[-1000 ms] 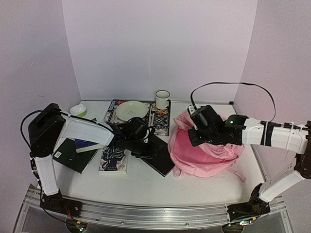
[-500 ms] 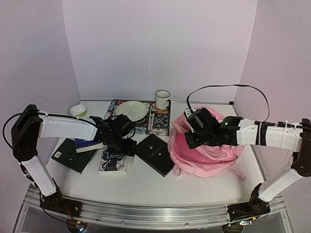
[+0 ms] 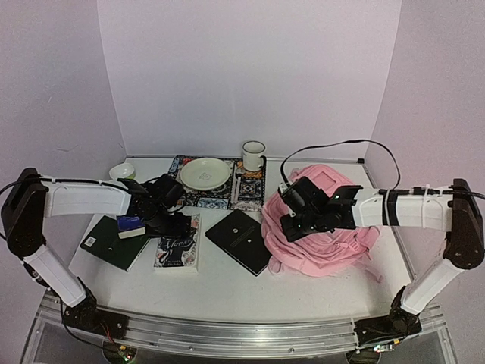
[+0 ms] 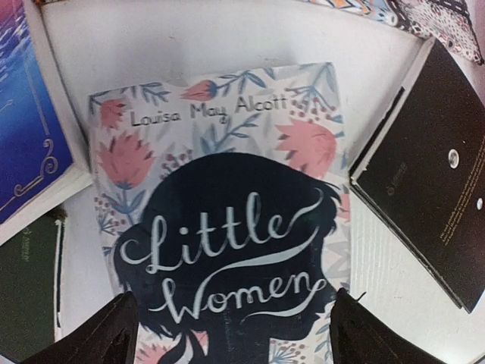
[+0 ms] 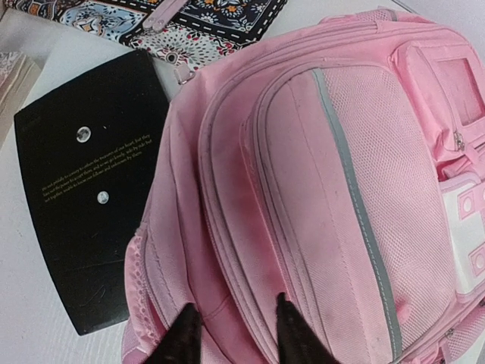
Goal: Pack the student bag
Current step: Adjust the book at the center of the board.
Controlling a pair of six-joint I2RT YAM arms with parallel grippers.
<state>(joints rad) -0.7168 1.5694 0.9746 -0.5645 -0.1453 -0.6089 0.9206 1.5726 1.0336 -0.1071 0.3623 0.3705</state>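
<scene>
You've got the left pincer (image 4: 235, 337) wide open and empty, straddling the Little Women book (image 4: 227, 227), likely to grab it. Right pincer (image 5: 236, 334) is part-open and empty above the student bag (image 5: 303, 189), which lies on the right of the surface (image 3: 227, 284).

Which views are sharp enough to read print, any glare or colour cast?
Left wrist: sharp, Little Women book title reads cleanly, no glare. Right wrist: student bag weave crisp, small print on black notebook unreadable. Top external: even light, soft shadows, lilac cast on walls.
</scene>
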